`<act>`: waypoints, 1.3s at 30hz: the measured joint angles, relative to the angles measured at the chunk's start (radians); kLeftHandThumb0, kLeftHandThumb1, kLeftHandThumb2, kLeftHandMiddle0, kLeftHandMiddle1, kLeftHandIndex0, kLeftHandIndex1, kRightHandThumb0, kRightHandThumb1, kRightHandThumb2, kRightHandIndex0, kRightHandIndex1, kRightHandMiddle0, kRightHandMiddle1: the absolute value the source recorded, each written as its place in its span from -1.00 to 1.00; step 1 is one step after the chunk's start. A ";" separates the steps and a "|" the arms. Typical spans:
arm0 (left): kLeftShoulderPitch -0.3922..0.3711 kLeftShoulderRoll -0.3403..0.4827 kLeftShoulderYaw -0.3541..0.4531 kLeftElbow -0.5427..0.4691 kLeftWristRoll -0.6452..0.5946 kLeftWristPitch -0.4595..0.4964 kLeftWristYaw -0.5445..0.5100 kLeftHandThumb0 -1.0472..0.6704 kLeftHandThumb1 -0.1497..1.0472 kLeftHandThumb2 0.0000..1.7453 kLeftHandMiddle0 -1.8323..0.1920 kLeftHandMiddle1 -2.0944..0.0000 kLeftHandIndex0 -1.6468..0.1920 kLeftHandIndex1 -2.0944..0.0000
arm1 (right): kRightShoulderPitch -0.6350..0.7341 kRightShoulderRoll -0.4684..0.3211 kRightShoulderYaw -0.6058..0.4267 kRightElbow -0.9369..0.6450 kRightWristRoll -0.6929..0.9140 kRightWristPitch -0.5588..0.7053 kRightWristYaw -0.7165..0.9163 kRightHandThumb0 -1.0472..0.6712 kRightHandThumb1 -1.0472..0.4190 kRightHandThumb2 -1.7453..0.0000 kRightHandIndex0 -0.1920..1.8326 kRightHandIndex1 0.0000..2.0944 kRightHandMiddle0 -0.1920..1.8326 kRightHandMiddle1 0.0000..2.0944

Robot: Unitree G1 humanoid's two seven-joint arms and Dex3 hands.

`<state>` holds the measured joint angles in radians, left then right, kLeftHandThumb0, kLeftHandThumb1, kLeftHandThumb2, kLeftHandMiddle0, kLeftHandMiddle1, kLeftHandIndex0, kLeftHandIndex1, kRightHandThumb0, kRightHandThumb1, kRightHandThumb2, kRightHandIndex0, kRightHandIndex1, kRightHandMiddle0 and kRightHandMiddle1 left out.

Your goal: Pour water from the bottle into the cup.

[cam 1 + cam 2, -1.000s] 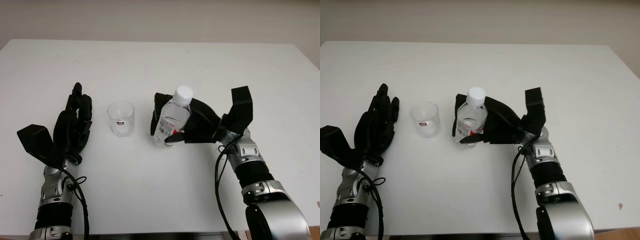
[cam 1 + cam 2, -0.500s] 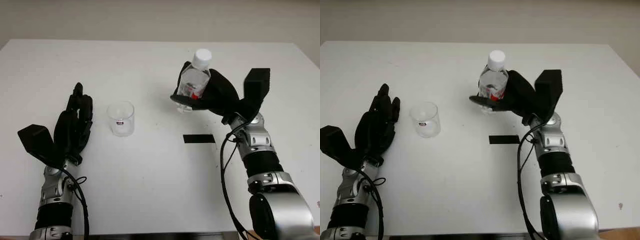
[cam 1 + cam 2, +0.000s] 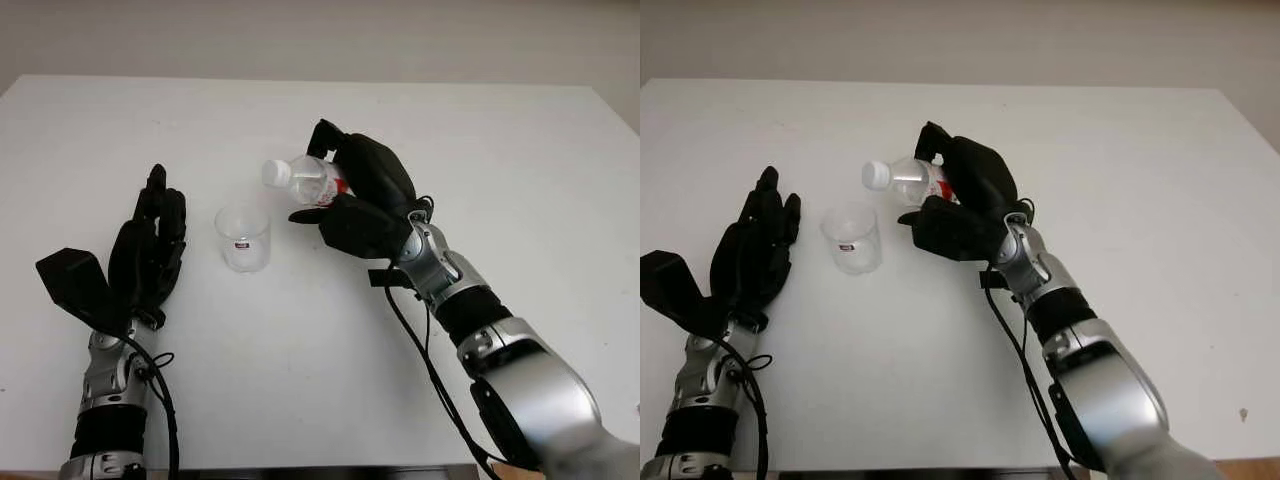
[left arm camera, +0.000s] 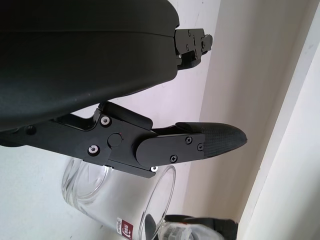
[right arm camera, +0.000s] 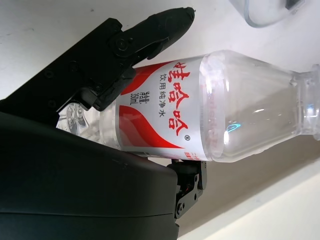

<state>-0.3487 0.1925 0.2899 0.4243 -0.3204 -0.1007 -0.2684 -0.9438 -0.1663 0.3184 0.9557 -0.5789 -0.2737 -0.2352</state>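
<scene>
Holding the bottle [image 3: 312, 181] tipped sideways by its labelled middle, the right hand [image 3: 358, 200] has fingers wrapped round it above the cup [image 3: 243, 237] mid-surface, left hand [image 3: 150, 250] open beside it; thin plastic looks light, squashy, so grip gently.

The cup [image 3: 243, 238] stood on the counter [image 3: 300, 380], between the left hand [image 3: 150, 250] and the right hand [image 3: 355, 205]; the bottle [image 3: 305, 182] lay tilted above it.
</scene>
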 measured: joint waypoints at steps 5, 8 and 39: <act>0.000 -0.004 -0.002 0.001 0.000 -0.005 0.000 -0.64 1.00 -0.44 0.90 0.95 0.89 0.95 | -0.054 0.021 0.020 0.087 -0.007 -0.006 -0.020 -0.01 -0.79 0.60 0.57 1.00 0.09 1.00; -0.001 -0.006 -0.002 0.003 -0.001 -0.008 0.000 -0.64 1.00 -0.45 0.90 0.95 0.89 0.95 | -0.080 0.034 0.021 0.123 -0.002 -0.018 -0.024 -0.01 -0.78 0.60 0.56 1.00 0.10 1.00; -0.004 -0.018 -0.003 0.018 -0.001 -0.040 -0.002 -0.65 1.00 -0.45 0.92 0.95 0.91 0.95 | -0.239 -0.014 0.393 0.249 -0.412 0.015 -0.603 -0.22 -0.81 0.94 0.29 1.00 -0.40 0.80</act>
<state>-0.3531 0.1749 0.2865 0.4424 -0.3211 -0.1411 -0.2702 -1.1827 -0.1798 0.7116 1.2045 -0.9910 -0.2585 -0.8384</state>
